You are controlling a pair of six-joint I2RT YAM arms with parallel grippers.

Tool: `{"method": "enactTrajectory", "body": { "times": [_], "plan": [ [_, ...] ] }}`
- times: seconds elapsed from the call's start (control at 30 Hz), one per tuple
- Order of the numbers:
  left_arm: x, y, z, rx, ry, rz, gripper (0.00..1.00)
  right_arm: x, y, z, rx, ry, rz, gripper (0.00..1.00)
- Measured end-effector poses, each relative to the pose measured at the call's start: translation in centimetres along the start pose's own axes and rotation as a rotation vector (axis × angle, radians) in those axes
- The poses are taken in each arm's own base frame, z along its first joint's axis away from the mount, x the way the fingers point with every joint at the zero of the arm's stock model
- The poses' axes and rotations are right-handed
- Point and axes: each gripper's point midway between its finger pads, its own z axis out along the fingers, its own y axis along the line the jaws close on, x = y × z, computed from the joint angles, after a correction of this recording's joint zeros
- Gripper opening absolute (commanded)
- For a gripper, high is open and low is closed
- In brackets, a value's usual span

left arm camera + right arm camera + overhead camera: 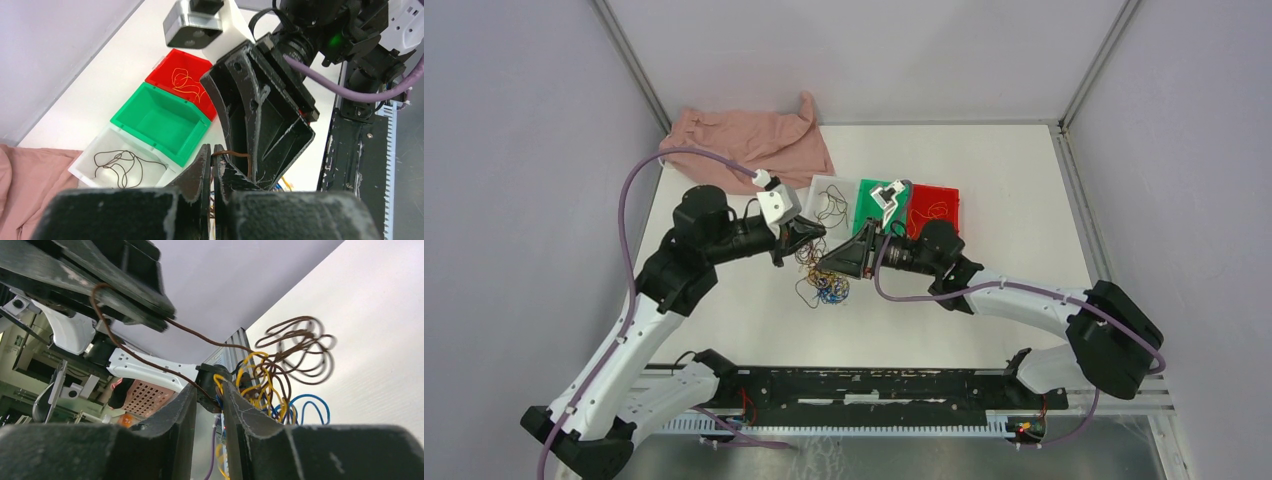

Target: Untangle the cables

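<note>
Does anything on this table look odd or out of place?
A crumpled pink cloth lies bunched at the far left corner of the table. It seems unrelated to the tangled cables in the middle.

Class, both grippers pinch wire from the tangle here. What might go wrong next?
1. The brown strand, stretched between the left gripper and the right gripper, may snap or slip if pulled further.
2. The tangle of yellow, blue and brown loops could tighten into knots rather than separate.
</note>
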Motion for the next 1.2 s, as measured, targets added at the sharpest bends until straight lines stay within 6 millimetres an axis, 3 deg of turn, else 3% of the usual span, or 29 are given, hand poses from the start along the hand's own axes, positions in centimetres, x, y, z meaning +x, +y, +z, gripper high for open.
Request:
{"method": "enactTrajectory", "body": {
  "times": [0.13,0.47,0.63,0.77,0.9,1.0,1.2],
  "plan": [
    [-0.7,0.1,0.0,0.0,-0.009,0.003,0.03,0.7,-1.1,0.1,0.043,0.023,0.009,0.42],
    [-4.1,-0.1,-0.6,0.013,-0.074,0.026,0.03,2.7,-4.8,-0.2,0.182,0.076,0.005,0.47],
    [-4.3,-0.4,-0.8,0.028,-0.076,0.032,0.03,4.1,-5.8,-1.4,0.239,0.123,0.016,0.55],
    [-3.9,-0.5,-0.8,0.031,-0.063,0.041,0.03,3.0,-3.8,-3.1,0.26,0.117,-0.034,0.6],
    [-3.4,-0.6,-0.9,0.038,-0.046,0.055,0.03,-0.1,0.1,-4.6,0.252,0.063,-0.145,0.63],
    [-3.1,-0.8,-1.0,0.045,-0.036,0.054,0.03,-2.2,1.9,-5.2,0.266,0.032,-0.218,0.64],
    [-3.1,-1.1,-1.0,0.065,-0.041,0.063,0.03,-3.8,2.1,-4.7,0.31,0.043,-0.274,0.64]
  ]
}}
